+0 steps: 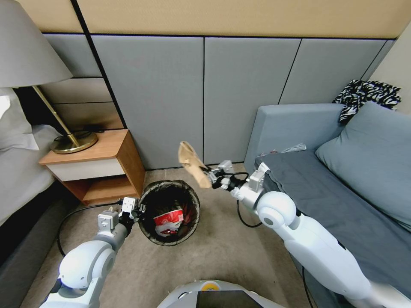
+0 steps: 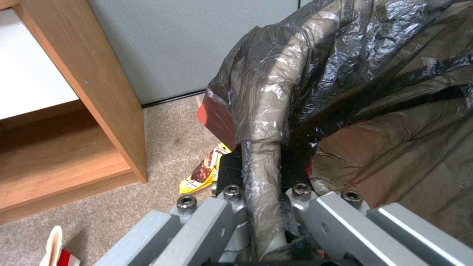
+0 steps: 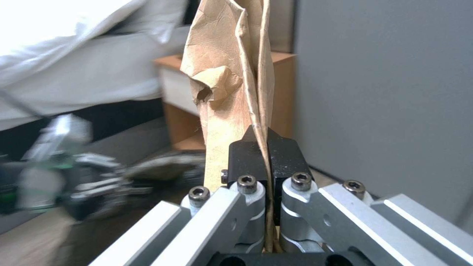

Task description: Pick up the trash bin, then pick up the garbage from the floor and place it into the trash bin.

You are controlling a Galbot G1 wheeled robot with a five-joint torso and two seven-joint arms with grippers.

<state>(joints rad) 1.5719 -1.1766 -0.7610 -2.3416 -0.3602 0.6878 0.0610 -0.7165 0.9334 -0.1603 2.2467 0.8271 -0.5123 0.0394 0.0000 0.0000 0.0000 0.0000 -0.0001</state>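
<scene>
My left gripper [image 1: 136, 212] is shut on the rim of the trash bin [image 1: 150, 193], a round bin lined with a crinkly black bag [image 2: 345, 74], and holds it just above the floor [image 1: 205, 261]. Inside the bin lies a red-and-white plastic wrapper [image 1: 168, 220]. To the bin's upper right, my right gripper [image 1: 212, 176] is shut on a tan paper bag [image 1: 193, 163], held in the air higher than the rim. In the right wrist view the black fingertips [image 3: 246, 159] pinch the bag's crumpled paper [image 3: 231, 74]. A yellow snack wrapper [image 2: 204, 171] lies on the carpet under the bin.
A wooden nightstand [image 1: 96, 167] with a brass lamp [image 1: 72, 141] stands left of the bin, a bed [image 1: 17, 171] beside it. A grey sofa [image 1: 342, 171] fills the right side. Grey wall panels [image 1: 171, 94] close the back. Another red-and-white scrap [image 2: 57, 249] lies on the carpet.
</scene>
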